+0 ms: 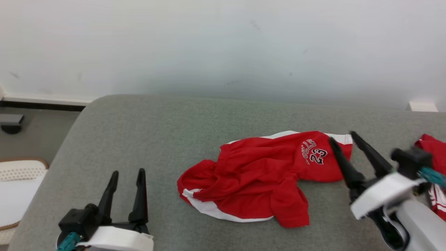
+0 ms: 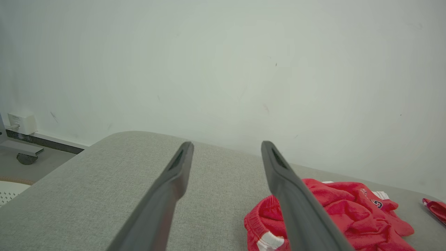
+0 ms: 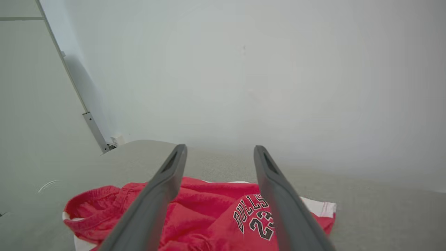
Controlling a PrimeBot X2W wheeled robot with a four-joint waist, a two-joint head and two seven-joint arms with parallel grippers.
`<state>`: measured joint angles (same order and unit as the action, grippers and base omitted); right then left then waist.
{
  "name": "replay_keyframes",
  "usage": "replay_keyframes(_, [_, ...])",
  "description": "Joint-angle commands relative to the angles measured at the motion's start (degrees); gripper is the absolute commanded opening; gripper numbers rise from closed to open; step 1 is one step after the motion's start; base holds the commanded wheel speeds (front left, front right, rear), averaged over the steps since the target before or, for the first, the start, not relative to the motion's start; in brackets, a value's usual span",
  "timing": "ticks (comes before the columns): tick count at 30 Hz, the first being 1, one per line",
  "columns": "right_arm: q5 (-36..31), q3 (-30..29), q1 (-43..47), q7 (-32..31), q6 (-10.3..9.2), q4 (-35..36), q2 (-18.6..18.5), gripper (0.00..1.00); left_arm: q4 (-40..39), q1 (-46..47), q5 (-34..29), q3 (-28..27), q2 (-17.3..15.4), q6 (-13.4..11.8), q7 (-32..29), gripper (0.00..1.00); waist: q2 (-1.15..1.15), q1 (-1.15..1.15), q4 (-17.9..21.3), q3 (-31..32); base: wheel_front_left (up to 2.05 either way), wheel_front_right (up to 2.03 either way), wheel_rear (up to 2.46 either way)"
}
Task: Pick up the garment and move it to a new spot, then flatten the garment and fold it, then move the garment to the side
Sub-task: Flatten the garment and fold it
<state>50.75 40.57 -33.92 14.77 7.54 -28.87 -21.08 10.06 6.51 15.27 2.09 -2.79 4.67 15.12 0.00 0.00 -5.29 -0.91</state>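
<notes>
A crumpled pair of red shorts [image 1: 264, 177] with white trim and a "23" print lies on the grey cushioned surface [image 1: 146, 139], a little right of centre. The same shorts [image 2: 348, 212] lie at the lower right of the left wrist view, and the shorts [image 3: 209, 212] spread below the fingers in the right wrist view. My right gripper [image 1: 341, 136] hovers open at the garment's right end, fingers pointing up and left over the printed corner. At the lower left my left gripper [image 1: 127, 172] stands open with nothing between its fingers, well left of the shorts.
A second red and white garment [image 1: 433, 167] lies at the right edge of the surface. A white wall rises behind. At the far left, off the surface, stands a white perforated basket [image 1: 17, 188], with a dark caster [image 1: 12, 123] on the floor.
</notes>
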Motion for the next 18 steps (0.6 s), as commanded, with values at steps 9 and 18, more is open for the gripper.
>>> replay_keyframes(9, [-14.48,-20.25,22.07,0.37,-0.12,10.25,4.41,1.0,-0.77,-1.31,-0.77,-1.0,-0.24,0.17,-0.01,1.0,0.0,0.0,3.46,0.09,0.0,0.0,0.0])
replay_keyframes(18, [-20.24,-19.1,25.82,-7.13,-0.12,10.76,9.02,1.0,0.17,-0.05,-0.67,-0.04,-0.23,0.64,-0.01,1.0,0.0,0.0,1.74,-0.62,0.0,0.0,0.0])
